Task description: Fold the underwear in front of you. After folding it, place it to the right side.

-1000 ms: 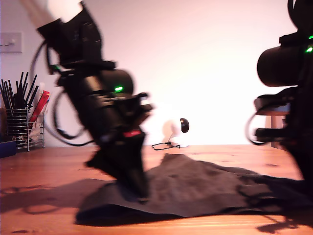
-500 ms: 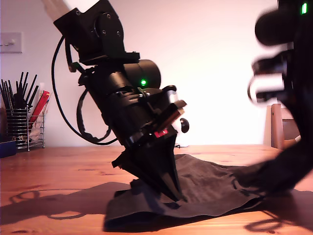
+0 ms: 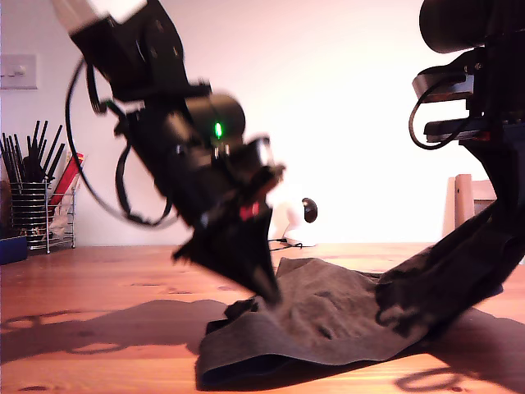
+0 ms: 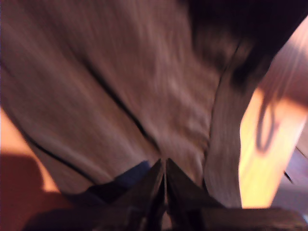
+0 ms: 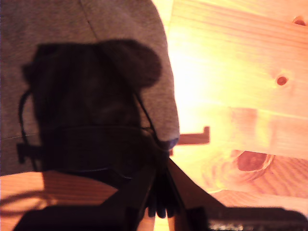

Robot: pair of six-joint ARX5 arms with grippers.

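The underwear [image 3: 344,320], dark charcoal cloth, lies wrinkled on the wooden table [image 3: 98,279]. My first gripper [image 3: 267,294] is on the arm at the exterior view's left. It is shut but empty, its tips just above the cloth. My second gripper [image 3: 496,226], at the exterior view's right, is shut on the garment's other end and holds it raised, so the cloth hangs slanted. In the second wrist view the tips [image 5: 161,161] pinch the edge of the underwear [image 5: 96,38].
A wire basket of pens [image 3: 33,209] and a blue object [image 3: 11,249] stand at the exterior view's far left. A small white device with a cable [image 3: 297,215] sits at the table's back. A wooden chair back [image 3: 469,201] shows at the exterior view's right.
The first gripper has moved toward the exterior view's right and risen slightly. The second gripper has raised its end off the table, bunching the garment.
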